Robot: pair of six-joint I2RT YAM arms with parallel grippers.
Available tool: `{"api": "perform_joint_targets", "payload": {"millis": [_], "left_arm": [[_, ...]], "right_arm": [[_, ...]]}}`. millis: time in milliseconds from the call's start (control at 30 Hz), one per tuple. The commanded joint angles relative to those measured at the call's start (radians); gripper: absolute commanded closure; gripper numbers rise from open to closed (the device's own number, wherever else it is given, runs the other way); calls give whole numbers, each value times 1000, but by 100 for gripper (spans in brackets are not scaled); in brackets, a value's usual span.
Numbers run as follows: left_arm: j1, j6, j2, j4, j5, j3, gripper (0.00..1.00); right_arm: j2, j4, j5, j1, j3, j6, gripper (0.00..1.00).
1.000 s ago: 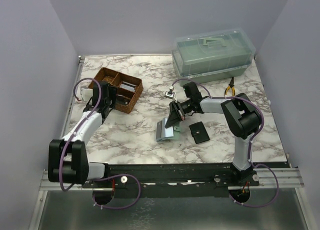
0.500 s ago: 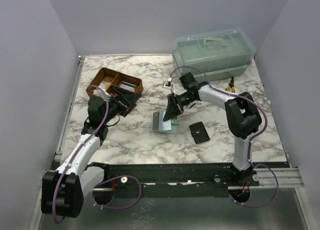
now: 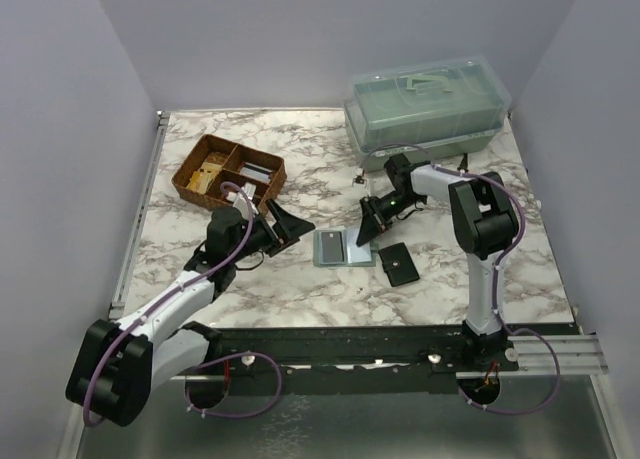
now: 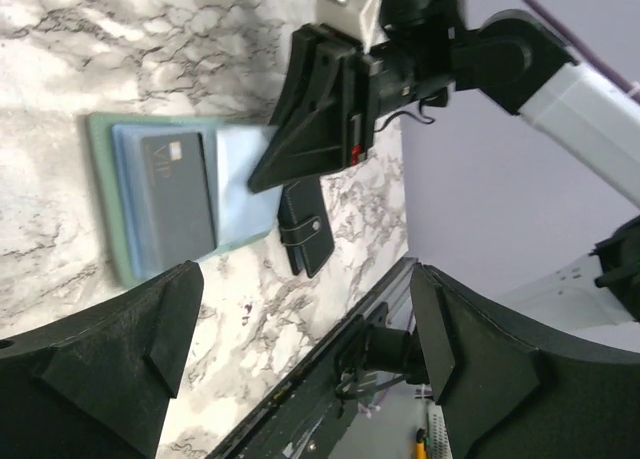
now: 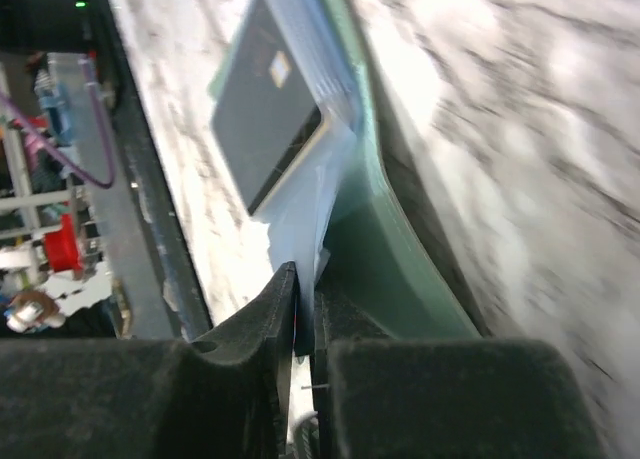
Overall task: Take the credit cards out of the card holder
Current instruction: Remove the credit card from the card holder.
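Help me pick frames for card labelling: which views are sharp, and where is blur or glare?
Top external: evenly lit, sharp, though the sage-green folding card holder is tiny. Left wrist: the dark grey card is crisp; the left gripper's black fingers are unfocused. Right wrist: white marble tabletop smeared and washed out; right gripper, pinching the pale blue plastic sleeve, is soft.

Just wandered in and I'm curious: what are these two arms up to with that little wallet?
The green card holder lies open on the table, a dark card on top. The right claw pinches a pale blue plastic sleeve at its edge. The left claw hovers wide open beside it, holding nothing.
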Motion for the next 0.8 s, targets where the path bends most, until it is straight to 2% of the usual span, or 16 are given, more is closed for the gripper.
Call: {"api": "perform_joint_targets", "payload": {"millis": [0, 200, 367, 433, 533, 667, 700, 767], "left_arm": [[-49, 41, 64, 1, -83, 5, 9], [-141, 98, 157, 9, -170, 55, 8], [-207, 96, 247, 63, -213, 88, 8], [-234, 96, 278, 89, -228, 99, 9], [-251, 81, 309, 172, -226, 86, 10], [-251, 16, 375, 300, -197, 71, 10], [-251, 0, 395, 316, -190, 75, 11], [-251, -33, 433, 367, -181, 76, 15]], "right_arm": [[-42, 2, 184, -58, -21, 15, 83], [-120, 47, 324, -69, -36, 23, 63], [-298, 186, 472, -72, -103, 19, 48], [-384, 247, 429, -79, -155, -2, 44], [-488, 322, 240, -84, -242, -65, 39], [-552, 451, -37, -84, -405, -172, 19], [-542, 473, -66, -84, -423, -152, 16], [-476, 493, -80, -84, -389, -20, 20]]}}
